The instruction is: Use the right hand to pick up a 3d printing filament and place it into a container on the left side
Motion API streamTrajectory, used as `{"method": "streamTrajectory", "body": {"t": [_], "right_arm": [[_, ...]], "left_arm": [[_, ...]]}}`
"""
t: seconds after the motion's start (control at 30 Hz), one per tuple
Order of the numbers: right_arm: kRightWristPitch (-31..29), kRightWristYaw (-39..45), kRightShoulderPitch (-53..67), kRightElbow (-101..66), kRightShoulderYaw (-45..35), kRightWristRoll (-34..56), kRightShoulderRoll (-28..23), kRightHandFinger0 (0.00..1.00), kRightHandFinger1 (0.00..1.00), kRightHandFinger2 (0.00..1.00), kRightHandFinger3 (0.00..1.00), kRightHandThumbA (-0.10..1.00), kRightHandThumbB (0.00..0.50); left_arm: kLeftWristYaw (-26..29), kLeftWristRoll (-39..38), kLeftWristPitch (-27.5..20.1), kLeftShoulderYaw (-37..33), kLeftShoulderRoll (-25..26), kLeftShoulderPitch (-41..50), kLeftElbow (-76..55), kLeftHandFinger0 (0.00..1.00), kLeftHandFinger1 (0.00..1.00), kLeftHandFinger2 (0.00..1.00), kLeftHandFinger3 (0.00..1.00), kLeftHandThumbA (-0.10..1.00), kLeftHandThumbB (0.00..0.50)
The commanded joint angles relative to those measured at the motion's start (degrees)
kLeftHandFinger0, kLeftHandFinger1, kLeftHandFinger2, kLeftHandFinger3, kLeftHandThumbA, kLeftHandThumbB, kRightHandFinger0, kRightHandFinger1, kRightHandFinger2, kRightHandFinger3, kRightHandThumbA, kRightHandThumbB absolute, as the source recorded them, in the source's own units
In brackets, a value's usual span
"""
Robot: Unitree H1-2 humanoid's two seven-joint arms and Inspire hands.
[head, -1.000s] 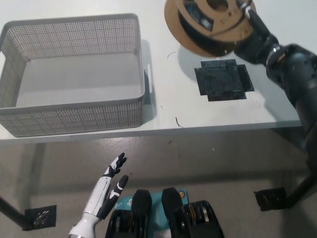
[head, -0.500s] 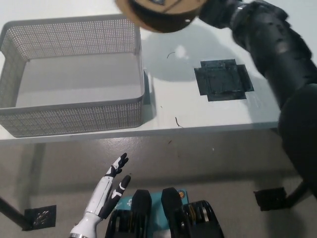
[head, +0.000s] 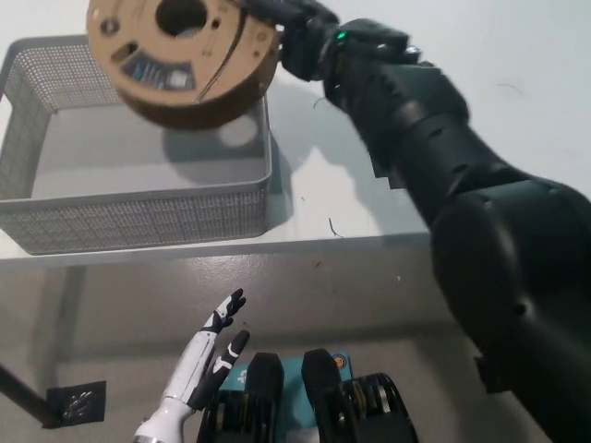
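A brown cardboard filament spool [head: 180,57] with dark filament hangs in the air over the grey mesh basket [head: 138,208], above its far right part. My black right hand [head: 277,23] is shut on the spool's right edge, and the arm stretches across the table from the lower right. The spool's shadow falls on the basket floor. My white left hand [head: 205,355] rests below the table edge at the lower left, fingers apart and holding nothing.
The white table [head: 351,212] runs across the view with its front edge just below the basket. My right arm hides most of the dark square patch on the table. Grey floor lies below the edge.
My right hand has carried the spool leftward, from over the table's middle to above the basket. The arm now covers the dark patch. The left hand has barely shifted.
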Motion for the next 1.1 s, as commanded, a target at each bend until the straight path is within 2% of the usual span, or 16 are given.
{"method": "streamTrajectory", "body": {"t": [0.0,0.03,0.07,0.1,0.13,0.17,0.2,0.23,0.3,0.53,0.63,0.77,0.8,0.9,1.03,1.07], "right_arm": [[-7.8,-7.8,-8.3,-2.7,10.9,-11.4,1.4,0.01,0.44,0.87,0.84,-0.1,0.189],[-9.3,-8.8,-8.2,-2.8,13.1,-12.7,1.7,0.23,0.72,1.0,0.65,-0.1,0.205],[-9.6,-8.2,-8.7,-2.8,15.7,-13.9,2.0,0.28,0.66,0.89,0.83,0.07,0.257],[-9.5,-7.7,-8.9,-2.8,16.6,-14.1,2.1,0.26,0.6,0.78,0.81,0.15,0.264],[-9.1,-5.7,-9.5,-2.8,17.9,-13.9,2.0,0.49,0.77,0.96,1.0,0.36,0.329],[-8.3,-0.8,-10.1,-2.8,18.7,-13.2,1.8,0.8,1.0,1.0,1.0,0.52,0.346],[-7.8,1.5,-10.5,-2.8,19.6,-13.2,1.8,0.94,1.0,1.0,1.0,0.58,0.357],[-7.7,4.4,-11.1,-2.6,23.1,-15.6,1.6,1.0,1.0,1.0,1.0,0.76,0.383],[-7.2,6.5,-11.7,-2.6,24.6,-15.8,1.6,1.0,1.0,1.0,1.0,0.81,0.439],[-6.9,9.6,-12.4,-2.9,26.6,-15.4,1.2,1.0,1.0,1.0,1.0,0.85,0.388],[-7.5,9.3,-12.4,-2.9,26.5,-15.4,0.6,1.0,1.0,1.0,1.0,0.91,0.422],[-8.4,10.2,-13.3,-3.3,25.3,-14.6,-1.6,1.0,1.0,1.0,1.0,0.98,0.424],[-8.8,10.3,-13.7,-3.7,24.4,-13.8,-2.7,1.0,1.0,1.0,1.0,0.95,0.402],[-9.8,10.6,-14.1,-4.8,25.1,-15.1,-5.5,1.0,1.0,1.0,1.0,0.96,0.43],[-9.2,16.3,-13.8,-9.3,23.5,-13.2,-10.6,1.0,1.0,1.0,1.0,0.9,0.339],[-10.3,17.5,-12.5,-12.2,24.3,-14.2,-12.9,1.0,1.0,1.0,1.0,0.89,0.345]], "left_arm": [[-0.4,-0.3,-2.4,-0.8,0.9,-0.9,-1.6,1.0,1.0,1.0,1.0,1.0,0.196],[-0.6,-0.2,-2.4,-0.8,0.9,-1.0,-1.8,1.0,1.0,1.0,1.0,1.0,0.2],[-0.7,-0.9,-2.4,-1.3,1.1,-1.1,-1.6,1.0,1.0,1.0,1.0,1.0,0.195],[-0.6,-1.0,-2.4,-1.4,1.2,-1.2,-1.6,1.0,1.0,1.0,1.0,1.0,0.195],[-0.6,-1.0,-2.4,-1.6,1.1,-1.5,-1.4,1.0,1.0,1.0,1.0,1.0,0.2],[-0.7,-1.3,-2.4,-1.7,1.2,-1.5,-1.3,1.0,1.0,1.0,1.0,1.0,0.206],[-0.8,-1.3,-2.4,-1.8,1.3,-1.5,-1.3,1.0,1.0,1.0,1.0,1.0,0.209],[-0.8,-1.7,-2.4,-1.9,1.3,-1.7,-1.2,1.0,1.0,1.0,1.0,1.0,0.211],[-0.4,-1.4,-2.4,-2.3,1.4,-1.9,-1.1,1.0,1.0,1.0,1.0,1.0,0.209],[-0.8,-1.6,-2.4,-2.7,1.7,-1.8,-1.3,1.0,1.0,1.0,1.0,1.0,0.22],[-0.6,-1.8,-2.4,-3.2,1.8,-1.8,-1.2,1.0,1.0,1.0,1.0,1.0,0.22],[-0.4,-1.4,-2.4,-3.1,1.6,-1.9,-1.0,1.0,1.0,1.0,1.0,1.0,0.227],[-0.3,-1.3,-2.4,-3.1,1.7,-2.1,-0.9,1.0,1.0,1.0,1.0,1.0,0.228],[-0.5,-1.4,-2.4,-3.2,1.9,-2.0,-1.1,1.0,1.0,1.0,1.0,1.0,0.226],[-0.3,-1.5,-2.4,-3.2,2.0,-2.4,-0.8,1.0,1.0,1.0,1.0,1.0,0.209],[-0.4,-1.9,-2.4,-3.0,1.9,-2.4,-0.6,1.0,1.0,1.0,1.0,1.0,0.214]]}}
